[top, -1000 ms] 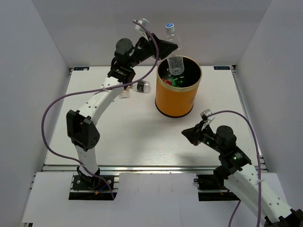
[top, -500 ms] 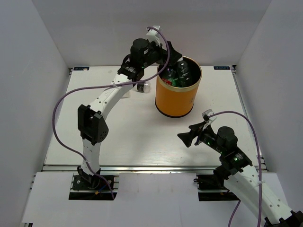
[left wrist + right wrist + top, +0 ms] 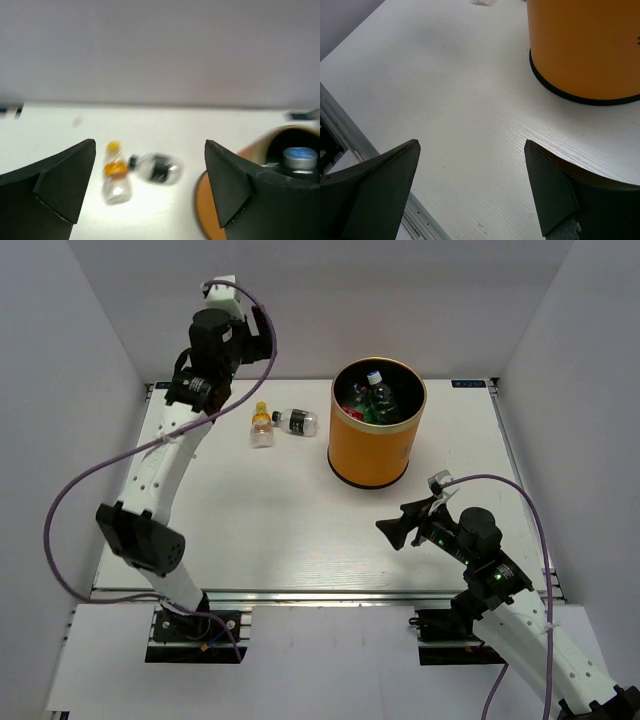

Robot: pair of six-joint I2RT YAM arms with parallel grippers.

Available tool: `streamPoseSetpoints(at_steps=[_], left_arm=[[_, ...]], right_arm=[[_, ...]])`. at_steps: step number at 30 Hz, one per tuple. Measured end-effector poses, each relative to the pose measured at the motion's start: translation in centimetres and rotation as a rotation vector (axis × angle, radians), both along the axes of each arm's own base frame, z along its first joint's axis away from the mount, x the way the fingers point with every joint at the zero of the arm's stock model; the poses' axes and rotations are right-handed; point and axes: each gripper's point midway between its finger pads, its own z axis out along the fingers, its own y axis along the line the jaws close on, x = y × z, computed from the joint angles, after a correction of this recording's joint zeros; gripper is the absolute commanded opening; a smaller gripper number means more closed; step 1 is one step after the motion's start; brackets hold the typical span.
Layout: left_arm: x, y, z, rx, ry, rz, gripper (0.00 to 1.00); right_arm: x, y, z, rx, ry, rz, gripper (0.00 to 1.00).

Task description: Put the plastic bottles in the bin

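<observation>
Left hand [image 3: 150, 144], right hand [image 3: 472, 144]: splayed, empty.

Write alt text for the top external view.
An orange bin stands on a white table with several plastic bottles inside. Two more lie on the table to its left: an orange-labelled bottle and a dark-labelled bottle. The left arm reaches high at the far left, and the right hand hangs open on the near side of the bin.
</observation>
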Motion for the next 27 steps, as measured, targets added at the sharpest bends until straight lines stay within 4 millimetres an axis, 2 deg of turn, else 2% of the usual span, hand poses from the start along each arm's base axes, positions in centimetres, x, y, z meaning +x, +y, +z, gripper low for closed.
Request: streamPoseSetpoints(at_steps=[2, 5, 7, 9, 11, 13, 20, 27], left_arm=[[2.7, 2.3, -5.4, 0.05, 0.125, 0.085, 0.99], [6.1, 3.7, -16.2, 0.152, 0.375, 0.153, 0.99], [7.1, 3.9, -23.0, 0.217, 0.518, 0.164, 0.99], [6.6, 4.1, -28.9, 0.281, 0.656, 0.155, 0.99], [5.8, 4.3, -32.1, 0.321, 0.736, 0.146, 0.99], [5.6, 4.3, -33.0, 0.338, 0.765, 0.141, 0.99], [7.3, 4.0, -30.3, 0.318, 0.686, 0.147, 0.99], [7.0, 4.0, -32.3, 0.328, 0.722, 0.14, 0.99]], right_arm=[[0.0, 0.0, 0.0, 0.0, 0.001, 0.0, 0.9], [0.0, 0.0, 0.0, 0.0, 0.001, 0.0, 0.9], [0.0, 0.0, 0.0, -0.001, 0.001, 0.0, 0.9], [0.0, 0.0, -0.1, -0.001, 0.003, 0.0, 0.9], [0.0, 0.0, -0.2, -0.004, 0.008, 0.0, 0.9], [0.1, 0.1, -0.5, -0.009, 0.017, 0.0, 0.9], [0.2, 0.1, -0.8, -0.017, 0.028, -0.003, 0.9], [0.4, 0.0, -1.1, -0.025, 0.039, -0.015, 0.9]])
